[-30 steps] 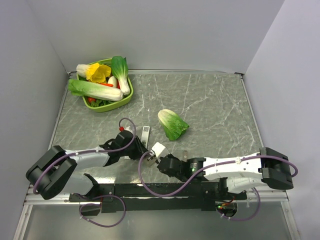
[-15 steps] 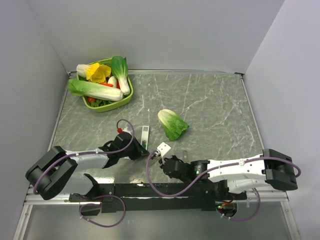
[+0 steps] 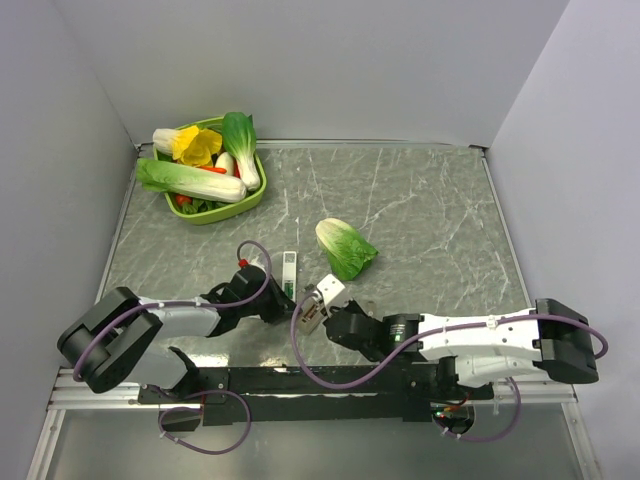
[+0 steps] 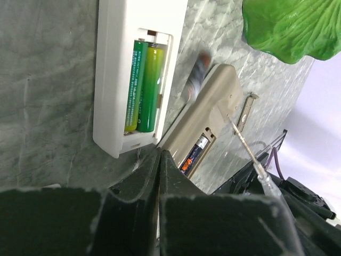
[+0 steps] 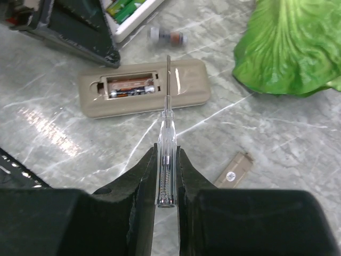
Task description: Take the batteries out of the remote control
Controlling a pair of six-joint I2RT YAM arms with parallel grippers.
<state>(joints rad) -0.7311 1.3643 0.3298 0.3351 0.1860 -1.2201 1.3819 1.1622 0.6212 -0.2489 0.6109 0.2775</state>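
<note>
The white remote control (image 3: 289,271) lies back up with its compartment open and two green batteries (image 4: 141,85) inside; it also shows in the right wrist view (image 5: 139,15). My left gripper (image 4: 159,153) is shut and empty, its tips at the remote's near end (image 3: 279,303). A beige remote (image 5: 144,88) lies beside it, open, with one dark battery (image 5: 128,88) inside. A loose dark battery (image 5: 168,37) lies between the two remotes. My right gripper (image 5: 166,153) is shut on a clear-handled screwdriver (image 5: 165,160), its tip over the beige remote.
A cabbage half (image 3: 346,248) lies just beyond the remotes. A small beige battery cover (image 5: 234,170) lies to the right of my right gripper (image 3: 322,315). A green bowl (image 3: 251,197) of vegetables stands at the back left.
My right gripper with the screwdriver has pulled back and come forward again to the beige remote, which has shifted slightly up and right. My left gripper has barely moved.
</note>
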